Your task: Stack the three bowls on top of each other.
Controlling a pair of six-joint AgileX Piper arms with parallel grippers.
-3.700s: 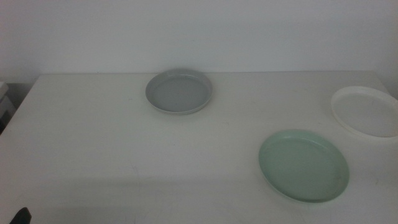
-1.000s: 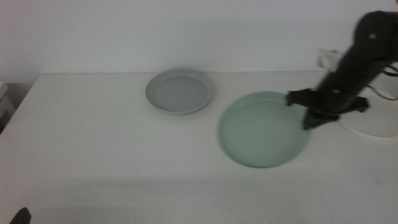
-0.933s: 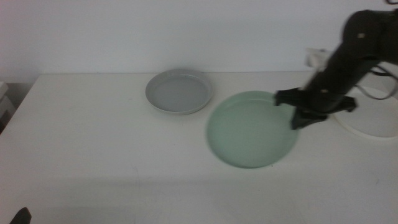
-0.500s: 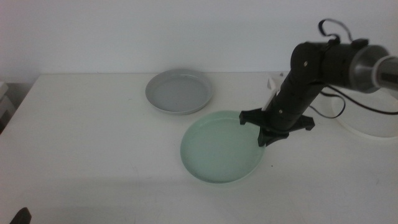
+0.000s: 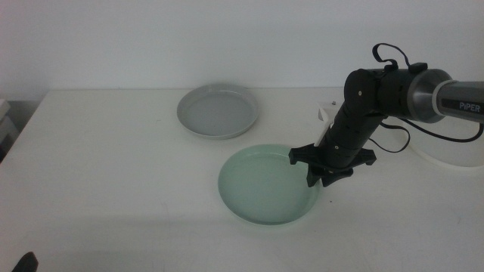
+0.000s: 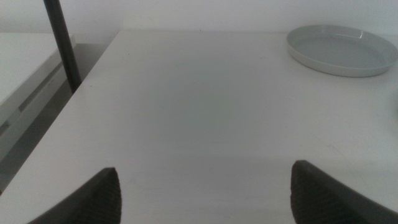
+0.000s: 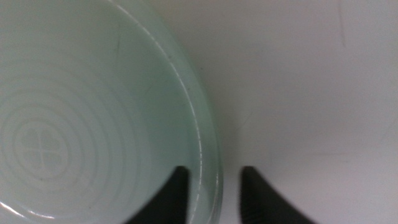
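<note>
Middle view shows the pale mint green shallow round bowl [image 5: 268, 183] now lying near the table's centre, in front of and slightly right of the grey shallow round bowl [image 5: 218, 110]. A few seconds ago it sat alone toward the right front of the white table [image 5: 106, 166]; over the last second it has travelled leftward and forward with the arm, and half a second ago it was only a little further right than it is now. The right gripper [image 5: 324, 172] reaches in from the right and is opening around the green bowl's right rim, one jaw inside the rim and one outside, as the right wrist view confirms with the rim [image 7: 208, 168] passing between the two dark jaws.

The white shallow round bowl [image 5: 454, 160] shows only as a sliver at the right edge, mostly hidden behind the arm.

The left gripper [image 6: 205, 186] waits low over the table's left front, jaws spread wide and holding nothing.

Judging by this, nothing is stacked yet; the green bowl is near the grey one but apart from it.
</note>
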